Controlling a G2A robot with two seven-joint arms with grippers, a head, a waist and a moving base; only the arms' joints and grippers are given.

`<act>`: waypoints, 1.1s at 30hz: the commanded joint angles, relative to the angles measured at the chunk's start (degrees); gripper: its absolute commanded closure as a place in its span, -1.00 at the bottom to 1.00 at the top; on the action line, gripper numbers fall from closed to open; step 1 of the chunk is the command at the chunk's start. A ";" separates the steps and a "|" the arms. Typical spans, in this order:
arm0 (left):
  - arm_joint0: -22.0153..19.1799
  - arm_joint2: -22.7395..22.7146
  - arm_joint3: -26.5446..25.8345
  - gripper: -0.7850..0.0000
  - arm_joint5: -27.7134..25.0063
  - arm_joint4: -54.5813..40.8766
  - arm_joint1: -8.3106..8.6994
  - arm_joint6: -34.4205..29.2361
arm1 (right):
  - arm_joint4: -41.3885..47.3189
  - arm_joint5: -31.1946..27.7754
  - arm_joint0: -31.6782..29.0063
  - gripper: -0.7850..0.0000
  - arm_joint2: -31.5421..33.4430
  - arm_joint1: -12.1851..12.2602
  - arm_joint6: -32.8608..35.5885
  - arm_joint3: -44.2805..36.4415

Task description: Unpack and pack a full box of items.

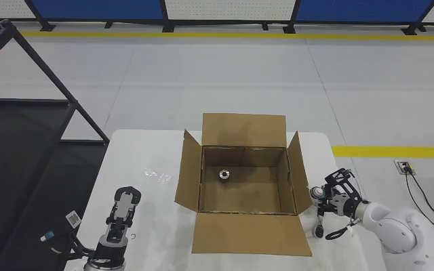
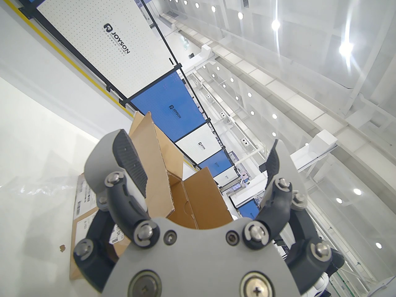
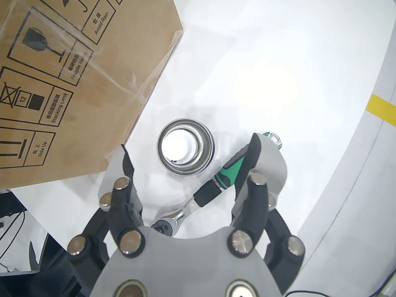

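Right pincer (image 3: pixel 189 142) wide, empty | left pincer (image 2: pixel 199 145) wide | can (image 3: pixel 185 168) below between jaws, wrench (image 3: pixel 216 183) under one jaw | we risk snagging wrench, toppling can.

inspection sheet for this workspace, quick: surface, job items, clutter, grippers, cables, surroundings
surface: white table, bare parts look clean.
job's things: open cardboard box mid-table, one small round metal part on its floor; metal can standing and green-handled ratchet lying on the table by the box's right side.
clutter: clear plastic scrap left of the box; small brown scrap.
grippers: left gripper open, empty, front left; right gripper open, above the can and ratchet.
cables: black cable from a floor socket right of the table.
surroundings: blue and white panels, yellow floor line, black frame.
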 commanded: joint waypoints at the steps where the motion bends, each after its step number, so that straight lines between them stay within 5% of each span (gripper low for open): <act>1: 0.00 0.00 0.00 -1.00 0.00 0.00 0.00 0.00 | 0.01 0.29 0.12 -0.39 -0.39 0.10 -0.14 -0.04; 4: 0.00 0.00 0.00 -1.00 0.00 0.00 0.00 0.00 | -0.36 0.92 0.36 -0.34 -0.98 0.28 -0.05 0.03; 10: 0.00 0.00 0.00 -1.00 0.00 0.00 0.00 0.00 | -0.06 1.84 -0.20 -0.97 -0.13 0.83 -0.26 -0.30; 16: 0.00 0.00 0.00 -1.00 0.00 0.00 0.00 0.00 | 0.02 3.15 -4.77 -1.00 3.48 1.71 0.94 -3.78; 26: 0.00 0.00 0.00 -1.00 0.00 0.00 0.00 0.00 | 1.70 14.43 -11.04 -1.00 6.04 2.41 9.66 -15.39; 33: 0.00 0.00 0.00 -1.00 0.00 0.00 0.00 0.00 | -0.29 11.32 -11.58 -1.00 3.26 2.57 5.01 -16.88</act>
